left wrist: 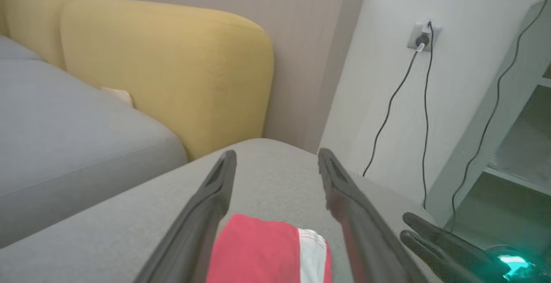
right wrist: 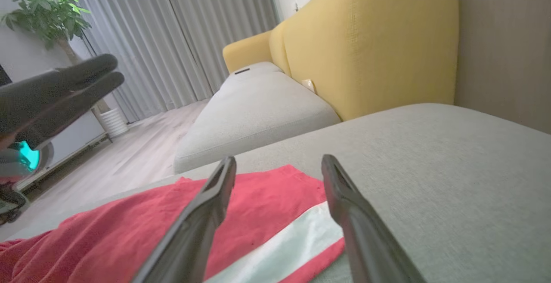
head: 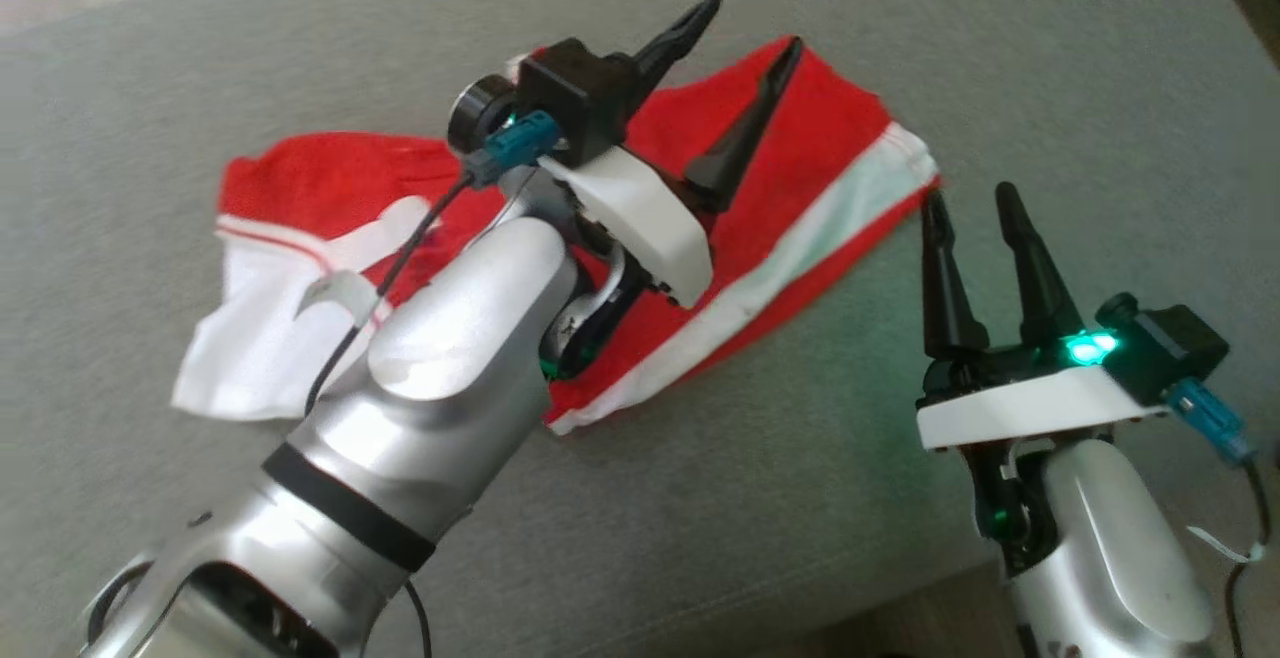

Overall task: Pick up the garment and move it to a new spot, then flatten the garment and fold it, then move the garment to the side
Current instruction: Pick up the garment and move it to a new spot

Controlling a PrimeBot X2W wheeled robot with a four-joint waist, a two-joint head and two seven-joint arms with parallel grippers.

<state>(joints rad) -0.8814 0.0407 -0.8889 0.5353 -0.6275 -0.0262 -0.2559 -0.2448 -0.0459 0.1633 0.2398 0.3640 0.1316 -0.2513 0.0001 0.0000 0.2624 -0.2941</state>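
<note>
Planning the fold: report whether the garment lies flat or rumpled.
Partly spread, not flat: the red-and-white garment lies smooth at its striped right end, rumpled at its white left end.

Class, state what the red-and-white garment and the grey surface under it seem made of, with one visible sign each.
Garment: likely soft knit cloth, matte; it wrinkles and drapes limply. Grey surface: seemingly woven upholstery, matte; fine weave texture shows.

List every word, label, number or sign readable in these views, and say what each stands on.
No text can be read in any view.
The red and white garment shows plain stripes, no print.
A small dark mark on the left arm's silver wrist is too blurred to read.
The wall socket shows no legible marking.
</note>
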